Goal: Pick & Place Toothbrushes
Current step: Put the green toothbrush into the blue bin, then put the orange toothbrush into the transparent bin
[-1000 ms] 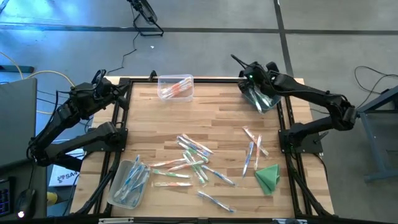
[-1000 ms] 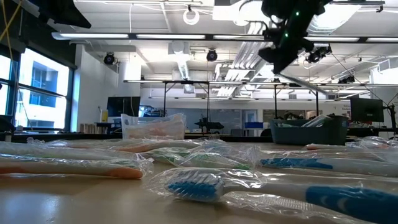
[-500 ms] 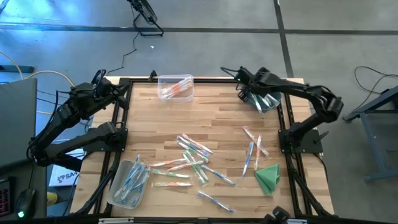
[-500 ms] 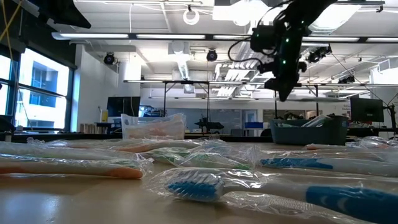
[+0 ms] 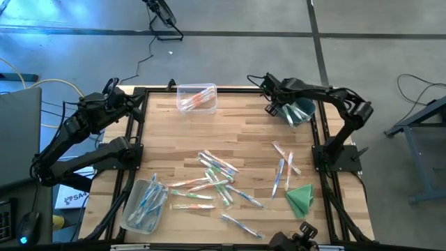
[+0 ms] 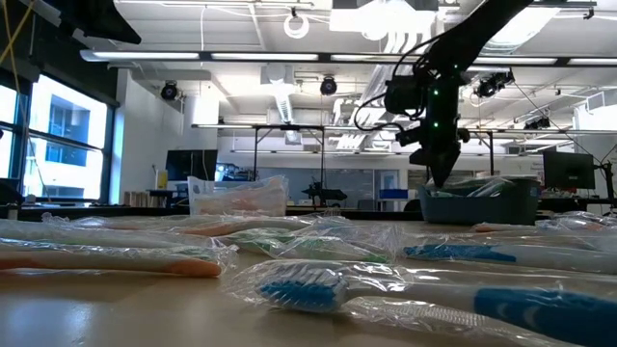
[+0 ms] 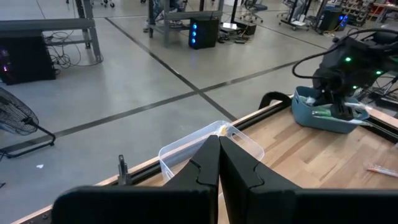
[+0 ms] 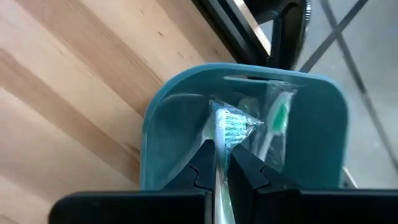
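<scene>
Toothbrushes (image 5: 212, 179) in clear wrappers lie scattered over the middle of the wooden desk (image 5: 237, 132), with a few more (image 5: 284, 164) off to the right near a folded green cloth (image 5: 300, 199). The right gripper (image 8: 219, 163) has its fingers (image 8: 200, 168) closed on one wrapped green-bristled toothbrush (image 8: 227, 127), whose head sticks out just past the fingertips and over the inside of a teal bin (image 8: 317, 137). Another green toothbrush (image 8: 275, 121) already lies in that bin, beside the held one. In the high view the right gripper (image 5: 273, 95) hangs at the bin's (image 5: 302, 111) edge, at the desk's far right corner.

The left gripper (image 7: 218, 152) waits off the desk's far left edge, its fingers (image 7: 239, 171) pressed together on nothing. Beyond its fingertips stands a clear bin (image 7: 186, 155), which in the high view (image 5: 196, 97) holds orange-handled toothbrushes. A second clear bin (image 5: 145, 204) with blue toothbrushes sits at the near left corner.
</scene>
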You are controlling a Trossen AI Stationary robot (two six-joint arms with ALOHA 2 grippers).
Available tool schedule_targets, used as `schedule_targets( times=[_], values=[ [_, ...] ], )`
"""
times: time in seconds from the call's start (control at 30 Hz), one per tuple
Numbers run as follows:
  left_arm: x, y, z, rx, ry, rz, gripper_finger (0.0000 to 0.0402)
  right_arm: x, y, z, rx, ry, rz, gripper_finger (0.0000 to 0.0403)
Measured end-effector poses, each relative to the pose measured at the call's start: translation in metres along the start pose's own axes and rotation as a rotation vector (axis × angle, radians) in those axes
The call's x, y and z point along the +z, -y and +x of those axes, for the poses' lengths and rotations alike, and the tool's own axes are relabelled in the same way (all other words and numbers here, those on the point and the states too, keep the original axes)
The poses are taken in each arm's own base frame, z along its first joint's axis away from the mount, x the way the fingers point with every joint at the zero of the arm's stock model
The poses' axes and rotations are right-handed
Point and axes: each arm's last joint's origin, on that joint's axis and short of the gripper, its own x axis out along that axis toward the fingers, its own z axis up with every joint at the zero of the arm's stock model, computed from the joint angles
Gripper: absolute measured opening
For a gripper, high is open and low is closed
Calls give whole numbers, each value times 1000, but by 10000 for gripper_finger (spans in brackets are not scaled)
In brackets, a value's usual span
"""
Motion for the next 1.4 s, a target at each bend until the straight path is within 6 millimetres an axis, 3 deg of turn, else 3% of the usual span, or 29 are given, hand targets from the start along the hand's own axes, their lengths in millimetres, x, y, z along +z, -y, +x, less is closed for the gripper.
schedule_targets(
  times=[0.27, 0.37, 0.5, 0.77, 1.2, 1.4],
  values=[
    [0, 0, 0, 0, 0, 0, 1, 3, 8, 10, 20, 1, -8, 10],
    [0, 0, 0, 0, 0, 0, 1, 2, 9, 12, 103, -3, 1, 19],
    [0, 0, 0, 0, 0, 0, 1, 0, 9, 12, 153, -18, 3, 64],
    [0, 0, 0, 0, 0, 0, 1, 0, 10, 7, -45, -16, -12, 153],
    [0, 0, 0, 0, 0, 0, 1, -2, 13, -2, -15, -1, -187, 147],
    [0, 0, 0, 0, 0, 0, 1, -3, 15, -1, 62, 0, -101, 153]
  ],
)
